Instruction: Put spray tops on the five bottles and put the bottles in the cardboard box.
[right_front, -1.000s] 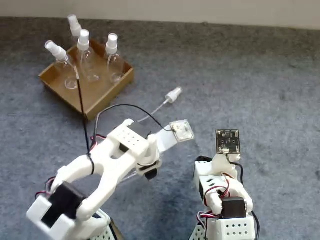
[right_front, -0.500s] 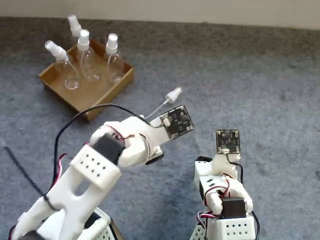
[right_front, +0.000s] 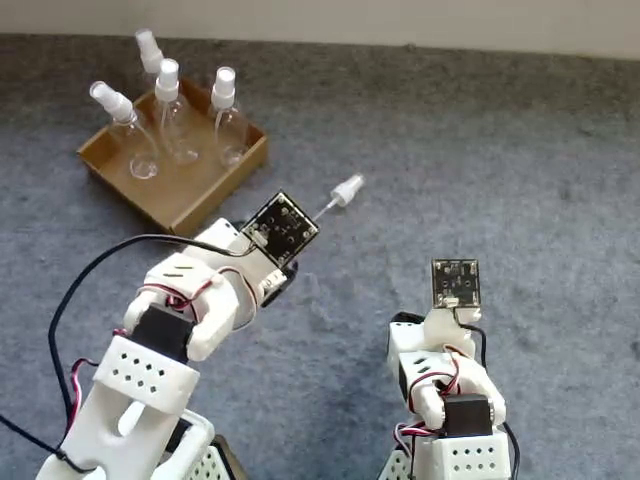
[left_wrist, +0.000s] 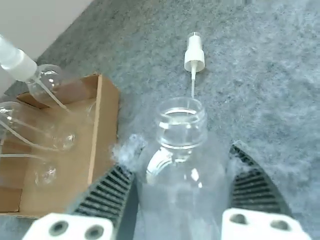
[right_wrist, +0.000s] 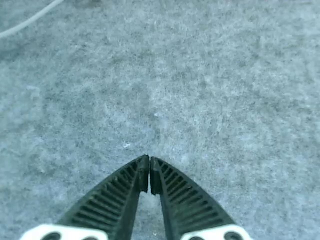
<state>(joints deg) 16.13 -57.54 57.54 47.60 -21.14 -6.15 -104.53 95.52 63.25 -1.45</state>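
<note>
Swinging toward the cardboard box (right_front: 205, 200) since half a second ago, the left arm (right_front: 200, 290) now has its wrist close to the box's near corner, whereas a full second ago it stretched further toward the right arm (right_front: 447, 390) — which has not shifted at all. In the high view I count four capped bottles (right_front: 228, 125) upright in the box, one loose spray top (right_front: 347, 190) lying on the grey carpet (right_front: 520, 150) just beyond the left wrist, and two arms. Box, capped bottles and loose top lie where they were.

From the left wrist, the left gripper (left_wrist: 180, 160) clasps one open-necked bottle (left_wrist: 181, 135) — a jaw pressed to each side of its clear body. Its bare mouth points at the single spray top (left_wrist: 194, 54), which lies near it but apart, dip tube toward the bottle. The box wall (left_wrist: 100, 125) stands just beside, with three of the capped bottles partly showing inside.

From the right wrist, the right gripper (right_wrist: 150, 172) hangs over bare carpet (right_wrist: 225, 90) with its two jaws pressed together.
</note>
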